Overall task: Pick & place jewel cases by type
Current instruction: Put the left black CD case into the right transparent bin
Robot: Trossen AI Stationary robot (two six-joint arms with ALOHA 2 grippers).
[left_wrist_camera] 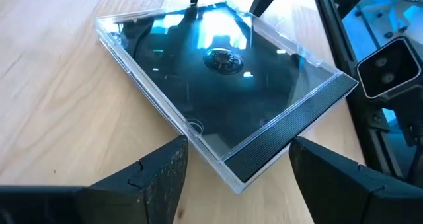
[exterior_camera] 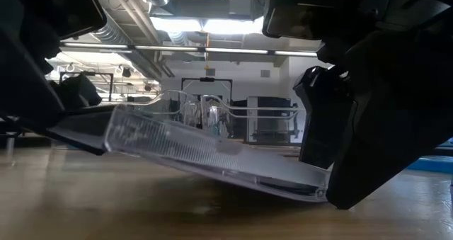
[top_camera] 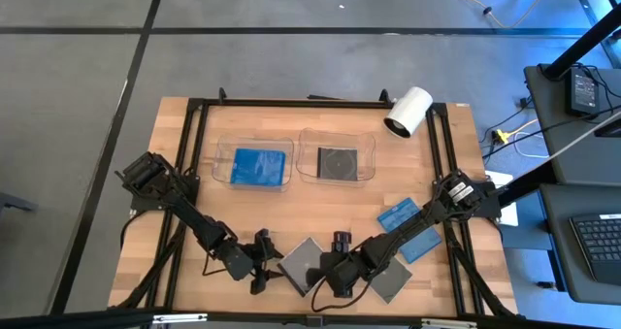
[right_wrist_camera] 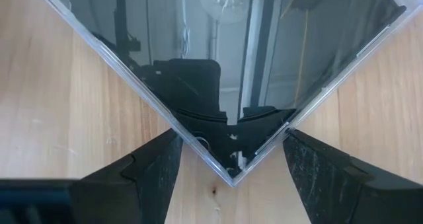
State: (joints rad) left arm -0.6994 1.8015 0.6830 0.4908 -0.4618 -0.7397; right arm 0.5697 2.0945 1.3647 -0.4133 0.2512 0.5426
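A dark jewel case lies near the table's near edge between my two grippers. My left gripper is open, with one corner of the case between its fingers. My right gripper is open, with the opposite corner between its fingers. In the low view the case is tilted, its left side raised. A second dark case and two blue cases lie flat on the table's right part. My left gripper comes slanting down from the table's left and takes the case's corner between its open fingers. The raised left side of the case seems to lie on a dark finger. My right gripper comes steeply down from the right. The two edges of the corner meet the inner sides of its open fingers. That low corner is at the table.
Two clear trays stand at the table's far middle: the left tray holds a blue case, the right tray a dark case. A white cylinder sits at the far right. Bare wood lies on the left.
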